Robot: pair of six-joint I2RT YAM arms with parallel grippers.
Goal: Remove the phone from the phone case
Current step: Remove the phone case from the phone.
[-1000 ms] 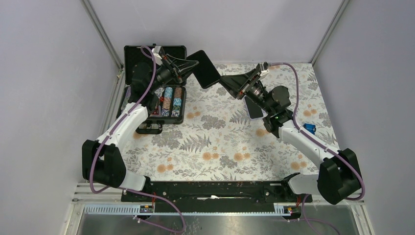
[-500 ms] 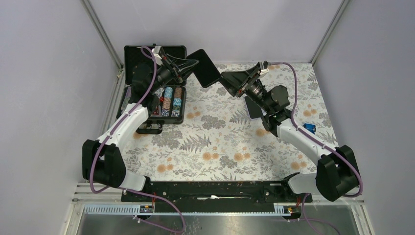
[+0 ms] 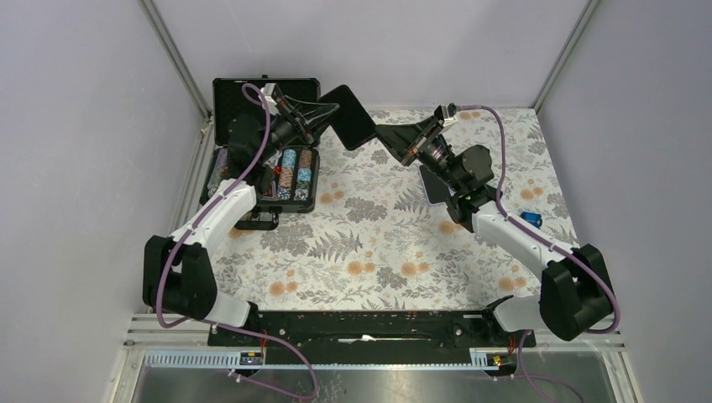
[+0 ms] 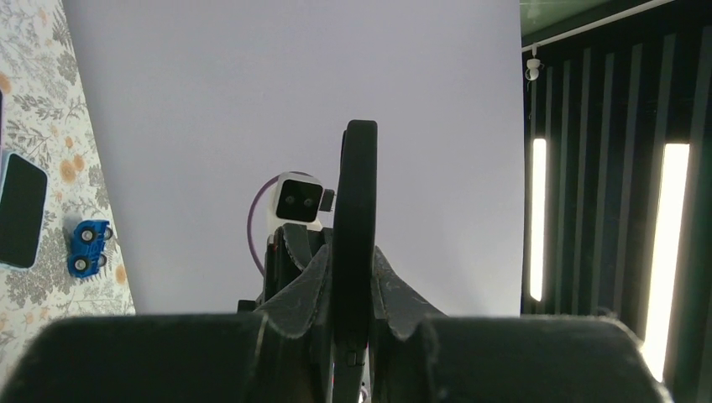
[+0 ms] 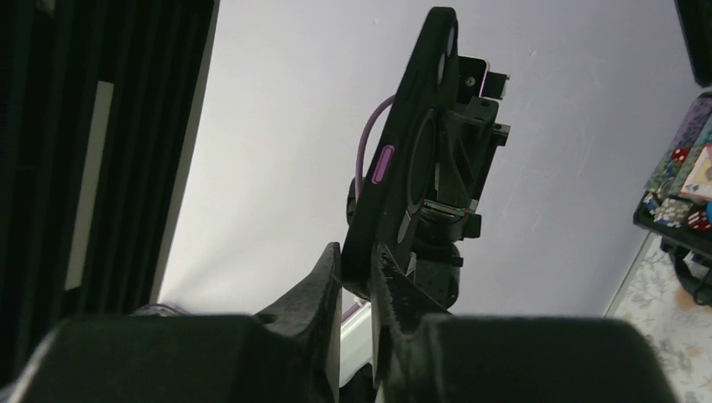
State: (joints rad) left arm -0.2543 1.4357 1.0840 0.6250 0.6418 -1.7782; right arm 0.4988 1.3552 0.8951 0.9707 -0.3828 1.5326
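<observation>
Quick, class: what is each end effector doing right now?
Left end effector: closed on the case.
Right end effector: closed on the case too.

Room-wise: the open chip case (image 3: 225,94) hogged the far left corner of the surface (image 3: 369,252), with its lid open toward the back wall. Just right of that lid, the left tool (image 3: 330,111) and right tool (image 3: 389,139) were both clamped on the phone case (image 3: 348,117), held up off the surface. Together with the two arms, that made a bar across the far end. Further right of the chip case, a phone (image 3: 430,186) lay flat under the right arm. A blue toy car (image 3: 529,219) sat well beyond that, near the side wall. The whole stretch nearer than the chip case, out across the middle, was open to pass through.
</observation>
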